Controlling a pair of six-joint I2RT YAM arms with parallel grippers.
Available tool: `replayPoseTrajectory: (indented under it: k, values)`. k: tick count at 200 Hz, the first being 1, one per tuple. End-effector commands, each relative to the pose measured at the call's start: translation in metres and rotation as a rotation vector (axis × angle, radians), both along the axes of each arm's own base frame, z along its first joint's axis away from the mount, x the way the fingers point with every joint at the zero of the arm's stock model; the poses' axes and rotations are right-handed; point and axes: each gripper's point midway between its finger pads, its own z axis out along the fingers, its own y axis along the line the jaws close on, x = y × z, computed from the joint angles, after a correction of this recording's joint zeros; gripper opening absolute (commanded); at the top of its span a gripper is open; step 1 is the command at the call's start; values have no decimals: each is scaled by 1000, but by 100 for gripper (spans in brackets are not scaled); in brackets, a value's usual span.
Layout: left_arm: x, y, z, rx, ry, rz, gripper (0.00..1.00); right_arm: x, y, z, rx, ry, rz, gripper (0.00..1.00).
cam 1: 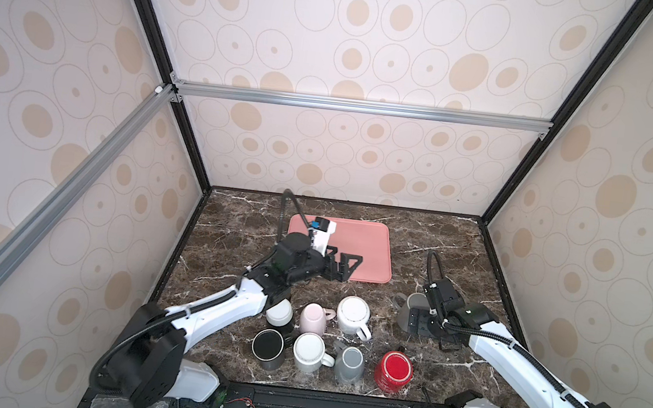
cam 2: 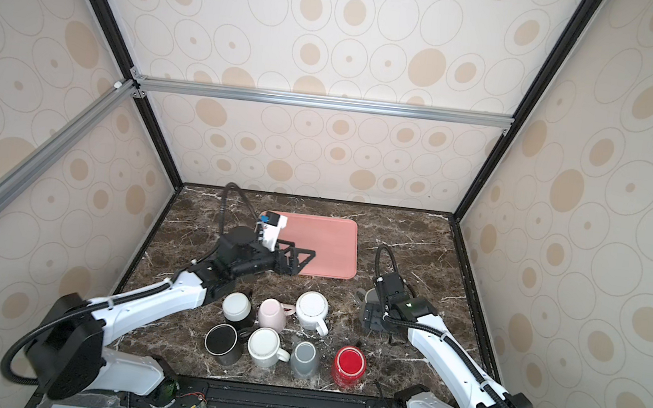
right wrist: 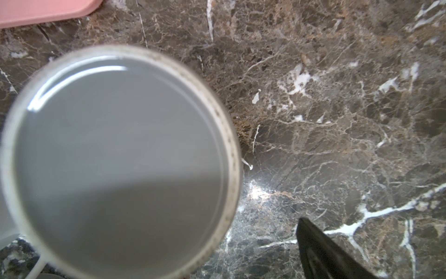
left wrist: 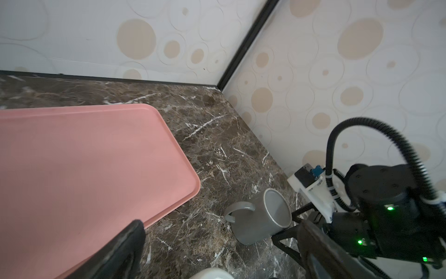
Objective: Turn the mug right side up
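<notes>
Mug (right wrist: 120,157), looking slick, stiff and chippable, is standing mouth-down beside my right pincer (cam 1: 428,334), jaws gaping apart; handle (left wrist: 239,205) is probably offering the surest hold.

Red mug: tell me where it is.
In both top views the red mug stands at the front row's right end, beside the front grey mug.

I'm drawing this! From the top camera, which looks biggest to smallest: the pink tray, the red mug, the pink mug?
1. pink tray
2. red mug, though it sits nearer the camera
3. pink mug
</notes>
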Motion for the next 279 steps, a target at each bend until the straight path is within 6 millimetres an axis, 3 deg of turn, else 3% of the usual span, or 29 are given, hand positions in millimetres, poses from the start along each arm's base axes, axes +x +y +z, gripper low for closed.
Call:
replayPoseTrajectory:
  k: [1,22,39,64,95,116,152,232,279]
  values:
    - [-2,-34,-22,138,-10,-146,95,2,-2,1,19,-25,-22,97]
    - [8,-67,-43,154,40,-220,87,3,-1,-1,28,-31,-20,97]
    - [21,-86,-74,249,82,-219,78,3,0,-1,33,-39,-17,97]
    - [35,-101,-111,445,80,-173,71,4,-3,-2,24,-51,-14,97]
    - [56,-114,-133,523,95,-134,72,3,-3,-5,29,-53,-13,96]
    - [58,-131,-135,504,94,-174,73,3,-4,-6,35,-55,-22,96]
    - [39,-147,-150,579,86,-242,73,7,-7,-4,31,-69,-36,96]
    - [7,-133,-150,523,118,-289,71,23,-11,-9,27,-83,-81,96]
    - [-8,-124,-132,455,116,-290,71,25,-9,-2,42,-94,-84,95]
